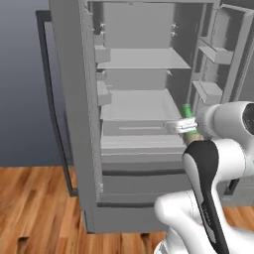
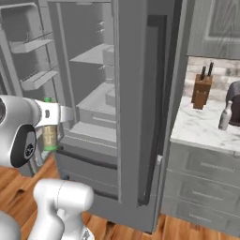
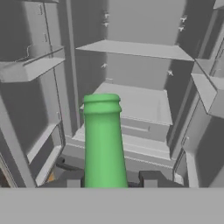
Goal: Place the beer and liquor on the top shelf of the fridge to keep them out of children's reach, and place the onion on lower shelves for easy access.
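Gripper point(image 3: 107, 178) clamping beer point(image 3: 103, 144) upright, neck pointing 12 o'clock, hovering before open fridge point(image 1: 79, 124); top shelf point(image 3: 135, 49) sitting at 12 o'clock.

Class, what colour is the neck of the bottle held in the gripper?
Green; the beer neck shows best in the hand view, clamped in the gripper.

— What colours are seen on the beer point(image 3: 103, 144)?
— A bright green neck is shown, with a tan label point(image 2: 49, 135) lower down.
— And the fridge point(image 1: 74, 124)?
— Grey outside, pale grey on the top shelf point(image 1: 144, 59) and the lower shelves point(image 1: 139, 106).
— Elsewhere?
— A warm wood-grain floor point(image 1: 39, 208), a white-veined marble counter point(image 2: 201, 126) and a brown knife block point(image 2: 201, 91) are pictured.
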Available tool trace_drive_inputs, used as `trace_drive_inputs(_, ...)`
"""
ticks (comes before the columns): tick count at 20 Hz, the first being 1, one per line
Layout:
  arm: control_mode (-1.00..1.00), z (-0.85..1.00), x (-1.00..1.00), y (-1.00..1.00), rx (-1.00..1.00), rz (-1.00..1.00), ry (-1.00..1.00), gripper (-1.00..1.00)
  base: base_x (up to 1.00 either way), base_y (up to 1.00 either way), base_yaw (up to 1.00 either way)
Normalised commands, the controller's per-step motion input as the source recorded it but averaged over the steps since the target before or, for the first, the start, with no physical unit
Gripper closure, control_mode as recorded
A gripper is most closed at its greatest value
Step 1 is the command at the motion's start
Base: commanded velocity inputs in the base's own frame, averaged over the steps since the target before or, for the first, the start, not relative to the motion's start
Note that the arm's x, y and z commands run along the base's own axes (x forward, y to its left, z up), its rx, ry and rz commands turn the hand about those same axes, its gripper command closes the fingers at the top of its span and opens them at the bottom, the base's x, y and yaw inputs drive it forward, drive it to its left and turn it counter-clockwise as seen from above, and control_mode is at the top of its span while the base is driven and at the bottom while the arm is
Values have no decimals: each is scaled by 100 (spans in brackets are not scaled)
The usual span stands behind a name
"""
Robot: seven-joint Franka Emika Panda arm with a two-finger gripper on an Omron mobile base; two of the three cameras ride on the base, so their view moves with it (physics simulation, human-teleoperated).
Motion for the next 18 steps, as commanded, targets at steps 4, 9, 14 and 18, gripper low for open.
trace_drive_inputs(4,100,0,0,0,0,0,0,100,17,28,-31)
trace_drive_inputs(9,100,0,0,0,0,0,0,100,24,33,-21)
trace_drive_inputs(14,100,0,0,0,0,0,0,100,30,44,-11)
trace_drive_inputs(18,100,0,0,0,0,0,0,100,45,37,-7)
